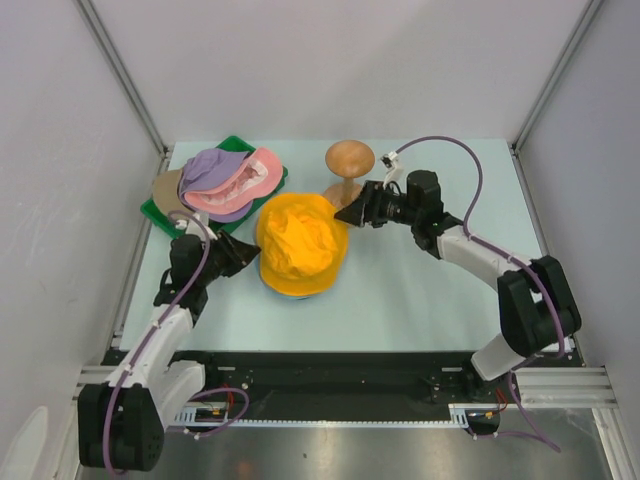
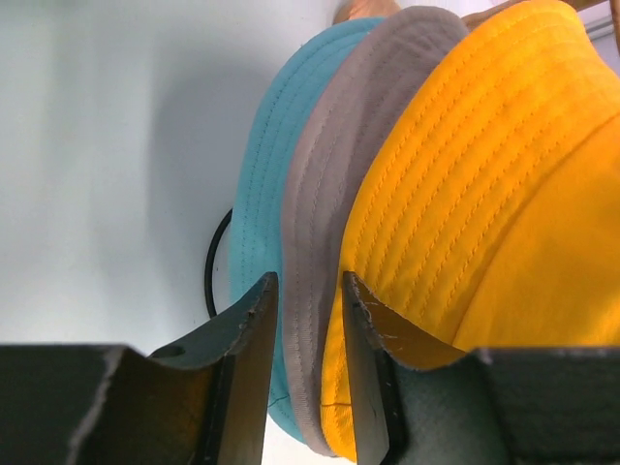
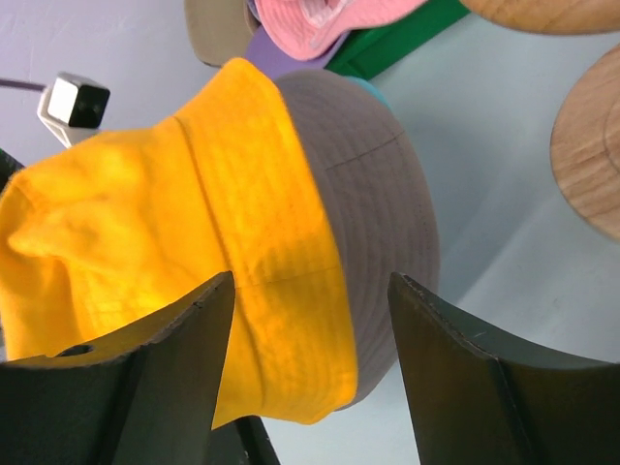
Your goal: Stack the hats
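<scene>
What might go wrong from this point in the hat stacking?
The left gripper sits at three layered brims, teal hat, grey hat, orange hat; closing may pinch the wrong layer. The open right gripper straddles orange and grey, so lifting might drag both. The wooden stand stands close beside it and may get knocked.

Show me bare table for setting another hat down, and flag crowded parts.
Bare table: the near strip between the orange hat and the near edge, and the far-right corner past the wooden stand. Crowded: the far left, where the green tray holds piled hats, and the centre, with the left gripper and right gripper flanking the orange hat.
</scene>
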`<state>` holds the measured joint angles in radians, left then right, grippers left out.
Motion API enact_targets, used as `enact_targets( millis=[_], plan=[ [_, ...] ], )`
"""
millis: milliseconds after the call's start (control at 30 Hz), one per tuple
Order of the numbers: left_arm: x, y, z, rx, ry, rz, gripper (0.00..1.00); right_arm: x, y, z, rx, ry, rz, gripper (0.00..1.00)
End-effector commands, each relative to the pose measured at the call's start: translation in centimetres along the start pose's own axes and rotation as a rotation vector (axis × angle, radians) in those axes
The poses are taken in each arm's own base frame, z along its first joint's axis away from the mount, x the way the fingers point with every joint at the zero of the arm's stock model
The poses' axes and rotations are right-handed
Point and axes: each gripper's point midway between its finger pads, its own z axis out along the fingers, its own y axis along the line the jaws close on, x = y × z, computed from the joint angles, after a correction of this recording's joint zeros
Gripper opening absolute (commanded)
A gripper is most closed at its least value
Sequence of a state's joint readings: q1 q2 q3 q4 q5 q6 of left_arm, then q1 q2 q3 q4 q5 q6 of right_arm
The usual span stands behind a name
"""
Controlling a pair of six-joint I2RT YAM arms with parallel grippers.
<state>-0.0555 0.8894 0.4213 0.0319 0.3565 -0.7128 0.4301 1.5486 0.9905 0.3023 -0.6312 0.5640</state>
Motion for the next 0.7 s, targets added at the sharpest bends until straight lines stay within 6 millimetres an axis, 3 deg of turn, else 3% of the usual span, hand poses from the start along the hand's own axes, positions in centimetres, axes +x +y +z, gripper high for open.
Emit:
enact_targets(
  millis=[0,233,433,633,667],
  plan=[
    [-2.8,-2.1,0.7,0.063,-0.04,0.068,0.37,-1.2,1.2,1.5,-0.087,-0.002,-0.047,0.7],
    [-3.3,-2.2,1.3,0.053,-0.03,0.093,0.37,-0.5,2.6,2.1,-0.156,-0.001,-0.042,0.67],
    [-3.2,-1.9,1.5,0.046,-0.021,0.088,0.36,-1.4,3.4,2.4,-0.195,-0.031,-0.019,0.62],
    [-3.2,-1.9,1.6,0.046,-0.021,0.09,0.36,-0.8,3.4,3.3,-0.219,0.002,0.003,0.52],
    [-3.2,-1.9,1.6,0.044,-0.018,0.087,0.36,-0.5,3.2,3.5,-0.215,0.013,0.012,0.44]
  ],
)
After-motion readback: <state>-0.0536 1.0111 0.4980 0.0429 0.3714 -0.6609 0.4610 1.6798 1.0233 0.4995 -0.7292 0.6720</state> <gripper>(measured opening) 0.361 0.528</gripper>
